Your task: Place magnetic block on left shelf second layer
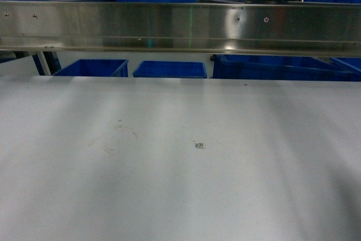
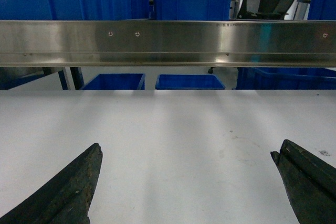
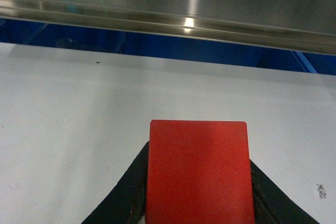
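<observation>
The right gripper [image 3: 198, 203] is clamped on the red block [image 3: 198, 174], one dark finger [image 3: 128, 192] pressed against each side, holding it above the white table [image 3: 79, 108], seemingly clear of it, though the underside is hidden. Beyond the table's far edge runs a steel rail [image 3: 189, 3] with blue behind it. The left gripper [image 2: 189, 182] is spread wide with nothing between its fingers [image 2: 68, 192], over the same table. Past the far edge, under the rail [image 2: 168, 43], sit blue bins [image 2: 115, 81].
</observation>
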`<state>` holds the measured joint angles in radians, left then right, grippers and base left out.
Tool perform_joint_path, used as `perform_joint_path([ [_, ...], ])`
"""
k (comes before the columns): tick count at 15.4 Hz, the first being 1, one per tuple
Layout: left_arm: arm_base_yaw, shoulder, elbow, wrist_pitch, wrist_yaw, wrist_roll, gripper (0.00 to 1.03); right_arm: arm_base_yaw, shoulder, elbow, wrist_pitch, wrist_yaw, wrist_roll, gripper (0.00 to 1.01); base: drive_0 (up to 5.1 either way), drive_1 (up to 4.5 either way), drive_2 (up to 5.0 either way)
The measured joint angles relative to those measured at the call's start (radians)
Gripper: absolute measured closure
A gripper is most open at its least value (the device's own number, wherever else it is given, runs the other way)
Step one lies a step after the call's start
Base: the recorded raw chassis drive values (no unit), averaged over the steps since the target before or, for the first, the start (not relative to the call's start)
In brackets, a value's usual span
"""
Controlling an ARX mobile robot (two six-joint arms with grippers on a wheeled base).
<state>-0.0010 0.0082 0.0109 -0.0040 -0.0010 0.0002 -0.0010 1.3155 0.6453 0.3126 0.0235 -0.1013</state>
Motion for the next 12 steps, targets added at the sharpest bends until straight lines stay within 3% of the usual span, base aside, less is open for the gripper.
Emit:
perform_joint_path([
  [2, 0.000, 0.000, 0.000, 0.000, 0.000, 0.000, 0.05, -0.013, -0.083, -0.019, -0.030, -0.009, 0.031, 0.67, 0.0, 0.00, 0.0],
  [4, 0.000, 0.000, 0.000, 0.000, 0.000, 0.000, 0.05, -0.013, -0.106, -0.031, -0.043, -0.026, 0.031, 0.67, 0.0, 0.00, 0.0],
  [12, 0.000, 0.000, 0.000, 0.000, 0.000, 0.000, 0.05, -0.020, -0.116, -0.063, -0.043, -0.020, 0.010, 0.67, 0.0, 0.00, 0.0],
])
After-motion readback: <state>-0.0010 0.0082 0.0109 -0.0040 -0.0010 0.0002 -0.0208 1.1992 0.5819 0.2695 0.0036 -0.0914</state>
